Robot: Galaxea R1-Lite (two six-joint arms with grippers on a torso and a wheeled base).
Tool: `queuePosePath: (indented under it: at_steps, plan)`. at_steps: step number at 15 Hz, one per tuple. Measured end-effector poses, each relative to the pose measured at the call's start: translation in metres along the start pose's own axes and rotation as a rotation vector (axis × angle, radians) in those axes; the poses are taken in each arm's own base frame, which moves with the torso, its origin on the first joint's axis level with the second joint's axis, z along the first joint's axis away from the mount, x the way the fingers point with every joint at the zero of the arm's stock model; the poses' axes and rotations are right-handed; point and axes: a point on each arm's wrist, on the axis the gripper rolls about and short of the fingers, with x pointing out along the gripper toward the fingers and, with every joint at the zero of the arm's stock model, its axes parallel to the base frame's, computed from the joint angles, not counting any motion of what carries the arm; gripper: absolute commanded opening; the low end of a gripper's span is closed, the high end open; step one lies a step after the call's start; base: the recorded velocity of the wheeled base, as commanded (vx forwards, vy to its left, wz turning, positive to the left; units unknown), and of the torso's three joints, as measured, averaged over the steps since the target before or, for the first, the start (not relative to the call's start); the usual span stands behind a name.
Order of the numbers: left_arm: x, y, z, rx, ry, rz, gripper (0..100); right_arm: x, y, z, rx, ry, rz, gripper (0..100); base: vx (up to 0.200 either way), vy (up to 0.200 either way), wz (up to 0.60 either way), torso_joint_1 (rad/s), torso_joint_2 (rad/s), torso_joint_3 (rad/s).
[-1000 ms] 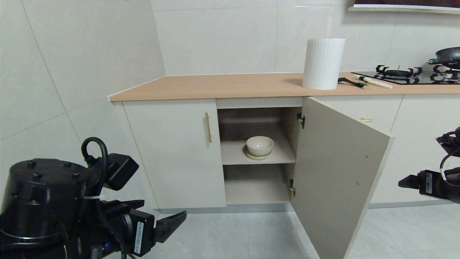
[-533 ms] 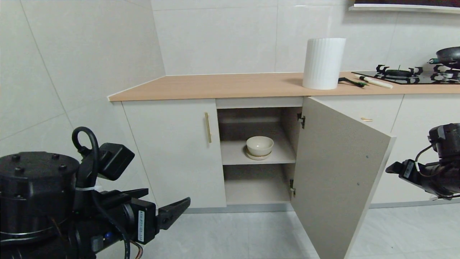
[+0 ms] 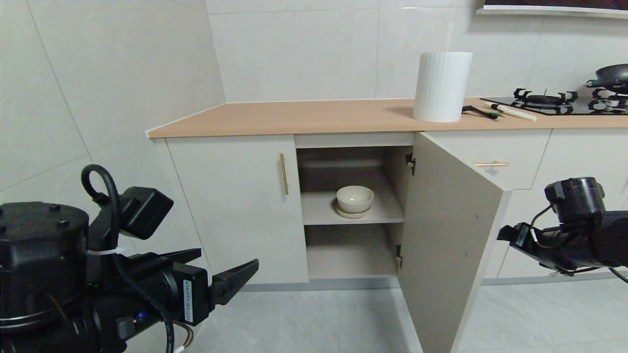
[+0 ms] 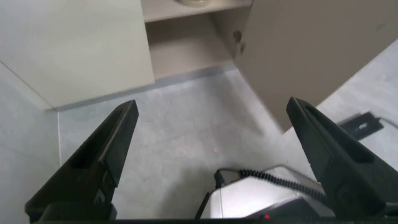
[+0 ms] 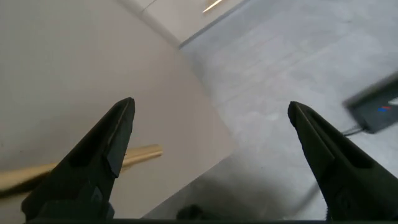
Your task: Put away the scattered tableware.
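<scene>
A cream bowl (image 3: 354, 197) rests on a small plate (image 3: 352, 214) on the middle shelf of the open cabinet (image 3: 351, 245). The cabinet door (image 3: 451, 235) stands partly open, swung out toward me. My right gripper (image 3: 503, 235) is at the door's outer side near its free edge, open; in the right wrist view, the right gripper (image 5: 211, 106) faces the door panel (image 5: 74, 62) and its gold handle (image 5: 140, 154). My left gripper (image 3: 228, 267) hangs low at the left above the floor, open and empty. In the left wrist view, the left gripper (image 4: 212, 109) points at the cabinet's base.
On the wooden counter (image 3: 304, 117) stand a tall white ribbed container (image 3: 441, 87) and some utensils (image 3: 495, 112). A gas stove (image 3: 554, 103) with a pan (image 3: 611, 76) lies at the far right. The left door (image 3: 240, 206) is closed. Grey floor tiles lie below.
The right arm has moved left to the outer side of the door. The door has swung a little toward closing, uncovering a drawer handle behind it. The left arm has shifted slightly.
</scene>
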Motion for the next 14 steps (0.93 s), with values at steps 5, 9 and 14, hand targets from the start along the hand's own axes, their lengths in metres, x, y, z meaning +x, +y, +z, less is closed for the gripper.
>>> queuePosePath:
  at_steps: [5, 9, 14]
  plan:
    - [-0.004, 0.001, 0.000, 0.000, -0.005, -0.001, 100, -0.005, 0.055, -0.025, -0.146, 0.038, 0.126, 100, 0.000, 0.000, 0.00, 0.000, 0.00, 0.000]
    - [-0.002, 0.001, -0.002, 0.009, 0.005, 0.005, 100, 0.004, 0.095, -0.042, -0.264, 0.064, 0.209, 100, 0.000, 0.000, 0.00, 0.000, 0.00, 0.000]
    - [0.001, 0.001, -0.005, 0.012, 0.018, 0.007, 100, 0.025, 0.132, -0.064, -0.345, 0.091, 0.265, 100, 0.000, 0.000, 0.00, 0.000, 0.00, 0.000]
